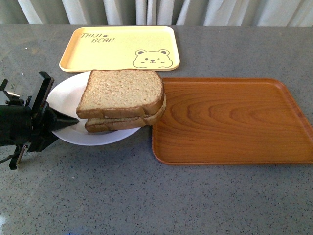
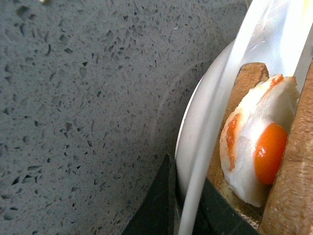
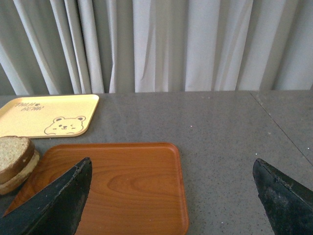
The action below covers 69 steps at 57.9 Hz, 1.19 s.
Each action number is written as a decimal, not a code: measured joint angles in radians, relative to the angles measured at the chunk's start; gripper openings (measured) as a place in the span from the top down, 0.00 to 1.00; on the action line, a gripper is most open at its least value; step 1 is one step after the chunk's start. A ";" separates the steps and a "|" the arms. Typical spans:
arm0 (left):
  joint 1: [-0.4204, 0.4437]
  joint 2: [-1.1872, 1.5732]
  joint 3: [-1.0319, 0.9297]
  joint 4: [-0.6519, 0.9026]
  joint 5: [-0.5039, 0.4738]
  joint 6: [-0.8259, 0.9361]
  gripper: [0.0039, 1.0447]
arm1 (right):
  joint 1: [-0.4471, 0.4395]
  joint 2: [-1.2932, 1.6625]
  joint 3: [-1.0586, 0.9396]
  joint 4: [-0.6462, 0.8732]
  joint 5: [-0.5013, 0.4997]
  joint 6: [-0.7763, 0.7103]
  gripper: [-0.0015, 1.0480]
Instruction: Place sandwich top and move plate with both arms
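The sandwich top [image 1: 121, 91], a speckled brown slice, lies on the stacked sandwich on the white plate [image 1: 65, 96], left of centre. My left gripper [image 1: 62, 121] is shut on the plate's left rim [image 2: 195, 161]; the left wrist view shows a black finger [image 2: 159, 205] on each side of the rim. A fried egg [image 2: 261, 147] shows between the slices there. My right gripper [image 3: 171, 193] is out of the front view. Its fingers [image 3: 54, 203] stand wide open above the wooden tray's right edge, with nothing between them. The sandwich [image 3: 14, 159] shows at that view's left edge.
A brown wooden tray [image 1: 230, 120] lies right of the plate, its left edge touching or slightly overlapping the sandwich. A pale yellow bear tray [image 1: 120, 48] sits behind the plate. Grey speckled tabletop [image 1: 161, 200] runs all round, with curtains [image 3: 156, 44] at the back.
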 joint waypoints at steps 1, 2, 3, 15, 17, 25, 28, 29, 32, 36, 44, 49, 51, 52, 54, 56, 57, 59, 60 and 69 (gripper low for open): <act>0.000 0.000 -0.002 0.005 0.005 0.002 0.98 | 0.000 0.000 0.000 0.000 0.000 0.000 0.09; 0.001 0.000 -0.003 0.007 0.006 0.003 0.98 | 0.000 0.000 0.000 0.000 0.000 0.000 0.09; 0.003 0.000 -0.005 0.013 0.013 0.008 0.98 | 0.000 0.000 0.000 0.000 0.000 0.000 0.09; 0.018 -0.013 -0.021 0.034 0.044 0.008 0.98 | 0.000 0.000 0.000 0.000 0.000 0.000 0.09; 0.019 -0.023 -0.029 0.032 0.044 0.002 0.98 | 0.000 0.000 0.000 0.000 0.000 0.000 0.09; 0.016 -0.045 -0.040 0.008 0.046 -0.033 0.98 | 0.000 0.000 0.000 0.000 0.000 0.000 0.09; 0.011 -0.053 -0.035 0.000 0.043 -0.041 0.98 | 0.000 0.000 0.000 0.000 0.000 0.000 0.09; 0.010 -0.056 -0.034 -0.001 0.042 -0.042 0.98 | 0.000 0.000 0.000 0.000 0.000 0.000 0.09; 0.001 -0.068 -0.020 -0.012 0.037 -0.052 0.98 | 0.000 0.000 0.000 0.000 0.000 0.000 0.09; -0.010 -0.083 -0.003 -0.021 0.036 -0.062 0.98 | 0.000 0.000 0.000 0.000 0.000 0.000 0.09; -0.057 -0.122 0.092 -0.078 0.026 -0.085 0.98 | 0.000 0.000 0.000 0.000 0.000 0.000 0.09; -0.076 -0.122 0.151 -0.124 0.017 -0.086 0.98 | 0.000 0.000 0.000 0.000 0.000 0.000 0.09; -0.082 -0.122 0.170 -0.136 0.011 -0.085 0.98 | 0.000 0.000 0.000 0.000 0.000 0.000 0.09; -0.085 -0.120 0.185 -0.145 0.008 -0.085 0.98 | 0.000 0.000 0.000 0.000 0.000 0.000 0.09; -0.095 -0.110 0.236 -0.175 0.003 -0.085 0.98 | 0.000 0.000 0.000 0.000 0.000 0.000 0.09; -0.100 -0.098 0.273 -0.196 -0.002 -0.081 0.98 | 0.000 0.000 0.000 0.000 0.000 0.000 0.09; -0.101 -0.091 0.296 -0.212 -0.004 -0.079 0.98 | 0.000 0.000 0.000 0.000 0.000 0.000 0.09; -0.102 -0.079 0.320 -0.227 -0.005 -0.077 0.98 | 0.000 0.000 0.000 0.000 0.000 0.000 0.09; -0.103 -0.070 0.344 -0.241 -0.007 -0.076 0.98 | 0.000 0.000 0.000 0.000 0.000 0.000 0.09; -0.103 0.050 0.543 -0.348 -0.031 -0.048 0.98 | 0.000 0.000 0.000 0.000 0.000 0.000 0.09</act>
